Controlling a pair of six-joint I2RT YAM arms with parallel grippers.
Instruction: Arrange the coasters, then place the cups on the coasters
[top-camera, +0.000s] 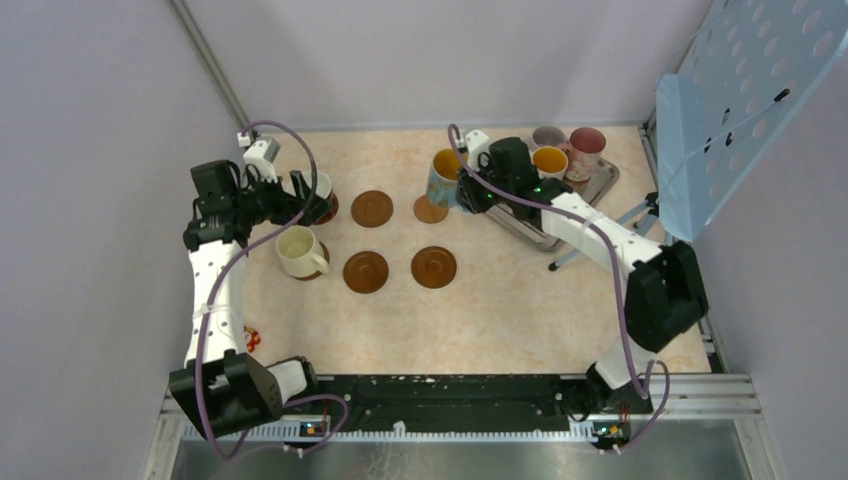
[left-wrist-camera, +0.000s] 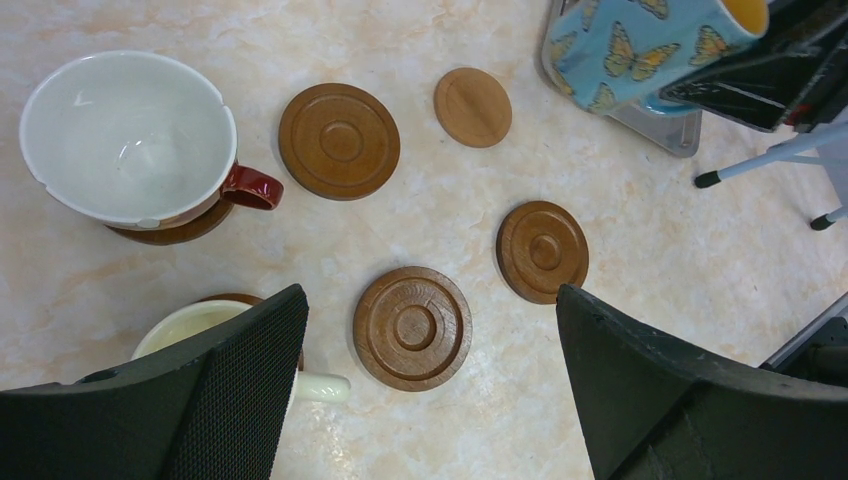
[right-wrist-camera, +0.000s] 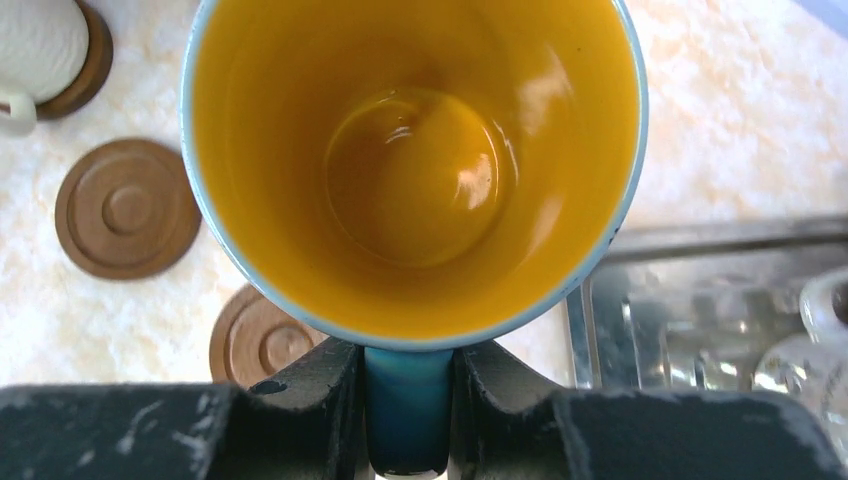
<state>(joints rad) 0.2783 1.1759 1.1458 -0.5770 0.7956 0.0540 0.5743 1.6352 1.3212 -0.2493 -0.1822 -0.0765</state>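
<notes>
My right gripper is shut on the handle of a blue butterfly cup with an orange inside. The cup hangs tilted just right of the lighter coaster, which lies bare. Three dark coasters are also bare. A white cup with a red handle and a cream cup each stand on a coaster. My left gripper hovers open beside the white cup, holding nothing.
A silver metal tray at the back right holds a white cup with an orange inside, a pink cup and a pale lilac-grey cup. A perforated blue panel on thin legs stands at the right.
</notes>
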